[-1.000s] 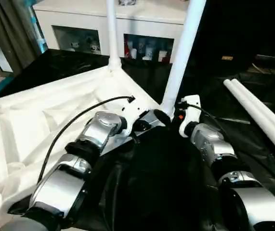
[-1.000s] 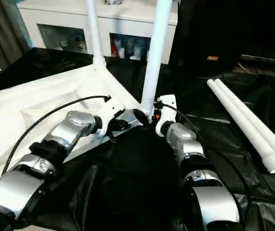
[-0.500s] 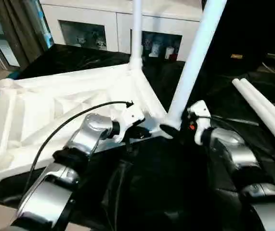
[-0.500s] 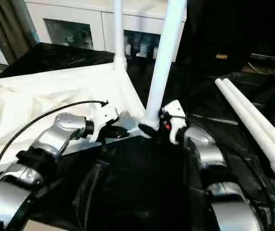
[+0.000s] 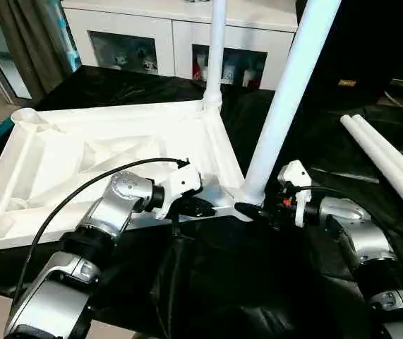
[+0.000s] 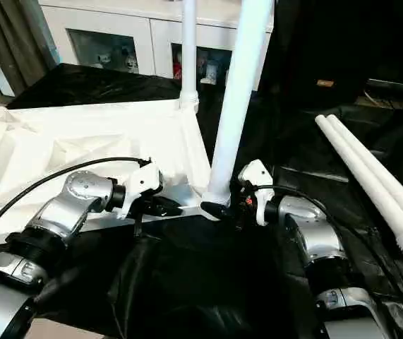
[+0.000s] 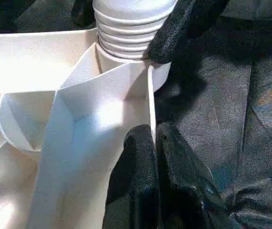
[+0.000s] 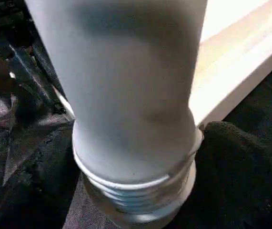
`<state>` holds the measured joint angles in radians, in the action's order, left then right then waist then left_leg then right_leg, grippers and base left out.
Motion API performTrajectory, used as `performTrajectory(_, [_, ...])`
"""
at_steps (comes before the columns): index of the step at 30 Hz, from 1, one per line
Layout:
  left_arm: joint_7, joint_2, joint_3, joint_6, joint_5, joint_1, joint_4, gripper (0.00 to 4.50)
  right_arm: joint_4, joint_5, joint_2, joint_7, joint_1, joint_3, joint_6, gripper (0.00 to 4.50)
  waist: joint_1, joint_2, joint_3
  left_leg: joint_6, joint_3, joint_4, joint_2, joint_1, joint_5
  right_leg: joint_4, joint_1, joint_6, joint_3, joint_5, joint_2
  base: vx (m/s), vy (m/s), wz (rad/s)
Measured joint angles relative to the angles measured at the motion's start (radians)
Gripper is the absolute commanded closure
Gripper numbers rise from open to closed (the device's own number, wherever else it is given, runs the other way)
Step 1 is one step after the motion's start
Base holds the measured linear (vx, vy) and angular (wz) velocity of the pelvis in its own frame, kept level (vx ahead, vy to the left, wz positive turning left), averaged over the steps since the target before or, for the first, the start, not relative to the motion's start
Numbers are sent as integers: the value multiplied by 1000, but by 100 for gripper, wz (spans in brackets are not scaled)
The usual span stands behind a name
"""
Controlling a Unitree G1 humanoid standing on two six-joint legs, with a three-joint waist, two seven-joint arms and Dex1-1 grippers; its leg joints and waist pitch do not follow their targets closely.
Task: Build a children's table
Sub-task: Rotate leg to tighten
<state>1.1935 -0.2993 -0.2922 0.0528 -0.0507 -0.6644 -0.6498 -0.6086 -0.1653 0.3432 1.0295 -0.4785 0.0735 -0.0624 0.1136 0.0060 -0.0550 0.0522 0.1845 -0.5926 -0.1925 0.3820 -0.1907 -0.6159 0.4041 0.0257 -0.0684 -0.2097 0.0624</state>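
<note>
A large table point(image 5: 314, 282) draped in crinkled, glossy black sheeting carries everything. On it lies the white plastic tabletop point(image 5: 81, 162), upside down, its ribbed underside facing up, a rounded rectangle with its long axis running from the near right corner away to the left. Two smooth white tubular legs stand upright in its corner sockets: a near leg point(image 5: 286, 99) with a threaded base, tilted slightly right, and a far leg point(image 5: 215, 49). Two spare legs point(image 5: 392, 169) lie side by side on the sheeting to the right, pointing away. The left claw point(image 7: 150, 143) is pinched closed on the tabletop's thin edge wall beside the near socket. The right claw point(image 6: 224, 208) spans the near leg's threaded base, fingers wide around it.
</note>
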Motion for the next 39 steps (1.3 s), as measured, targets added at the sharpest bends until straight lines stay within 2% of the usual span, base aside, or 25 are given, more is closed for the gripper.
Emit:
performTrajectory(9, [1, -7, 1, 0, 4, 1, 0, 450, 12, 1, -6, 5, 2, 9, 4, 140, -2, 0, 0, 0, 0, -4, 0, 0, 0, -3, 0, 0, 0, 0, 0, 0, 0, 0])
performTrajectory(17, [-17, 1, 0, 9, 1, 5, -2, 450, 24, 4, -27, -41, 18, 10, 9, 170, -2, 0, 0, 0, 0, -9, -1, -1, 0, -9, 0, 0, 1, 0, 0, 0, 0, 0])
performTrajectory(21, [-106, 34, 5, 18, -20, -16, -45, 450, -18, 16, -92, -205, 11, -24, 20, 172, -9, -1, 1, 7, 0, -9, -1, -7, 0, -11, -4, 1, 2, 1, 0, 0, 0, 0])
performTrajectory(25, [-252, 113, 14, 48, -47, -69, -138, 450, -105, 24, -183, -439, -35, -78, 24, 172, -23, -1, 1, 9, -1, -8, -1, -15, 0, -11, -11, 1, 2, 2, 0, 0, 0, 0])
performTrajectory(32, [-444, 221, 20, 90, -83, -139, -246, 450, -237, 59, -261, -704, -131, -125, 39, 172, -24, -1, 1, 10, -2, -6, 0, -17, 0, -8, -15, 1, 2, 4, 0, 0, 0, 0])
performTrajectory(33, [-448, 226, 21, 90, -84, -140, -250, 450, -244, 59, -261, -707, -134, -128, 44, 117, -24, -1, 1, 10, -3, -6, 0, -17, 0, -8, -15, 1, 2, 4, 0, 0, 0, 0])
performTrajectory(34, [-451, 227, 21, 89, -84, -144, -254, 450, -252, 59, -263, -708, -137, -131, 51, 101, -24, -1, 1, 10, -3, -6, 0, -17, 0, -8, -16, 1, 2, 5, 0, 0, 0, 0])
performTrajectory(36, [-451, 230, 23, 86, -83, -153, -269, 450, -261, 54, -275, -716, -143, -144, 64, 101, -24, -1, 1, 9, -3, -6, 0, -16, 0, -8, -15, 2, 2, 5, 0, 0, 0, 0])
performTrajectory(37, [-450, 230, 24, 82, -83, -154, -271, 450, -264, 54, -277, -719, -144, -144, 74, 67, -24, -1, 1, 10, -3, -6, 0, -16, 0, -8, -15, 2, 2, 5, 0, 0, 0, 0])
performTrajectory(39, [-447, 230, 24, 76, -83, -154, -272, 450, -267, 57, -277, -720, -144, -144, 86, 60, -24, -1, 1, 10, -3, -6, 0, -16, 0, -8, -15, 2, 2, 5, 0, 0, 0, 0])
